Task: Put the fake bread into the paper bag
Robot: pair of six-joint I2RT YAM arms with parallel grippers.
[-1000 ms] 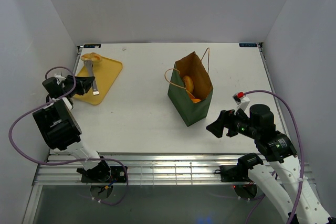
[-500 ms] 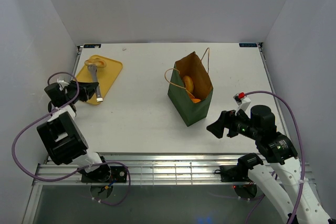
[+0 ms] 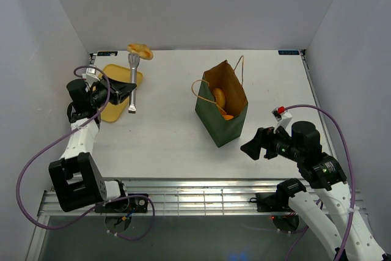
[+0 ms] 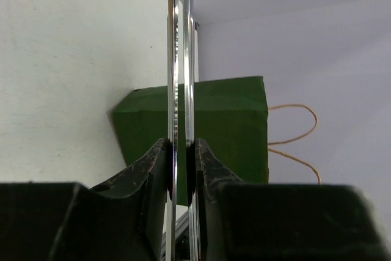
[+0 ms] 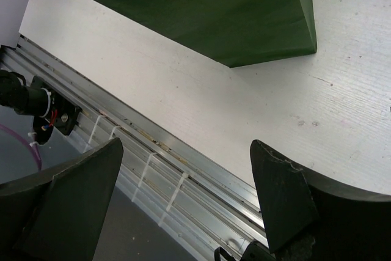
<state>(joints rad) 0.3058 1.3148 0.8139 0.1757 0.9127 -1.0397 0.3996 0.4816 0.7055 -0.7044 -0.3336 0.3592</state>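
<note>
Left claw (image 3: 124, 90) is clamped tight on the metal tongs (image 3: 132, 80), which pinch a piece of fake bread (image 3: 140, 50) at the upper left, beyond the yellow tray (image 3: 122, 73). This looks like the carrying step. The next move calls for a swing right over the paper bag (image 3: 223, 120) at centre, then a release. Right claw (image 3: 251, 146) gapes wide and empty at lower right.

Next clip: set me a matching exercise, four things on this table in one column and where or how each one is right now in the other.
Things:
1. metal tongs
2. yellow tray
3. paper bag
4. right gripper

States:
A. open, holding nothing
B. upright, bread pieces inside
C. clamped in the shut left gripper, a bread piece at the tips
D. flat at the far left of the table

Pairs: 1-C, 2-D, 3-B, 4-A
</note>
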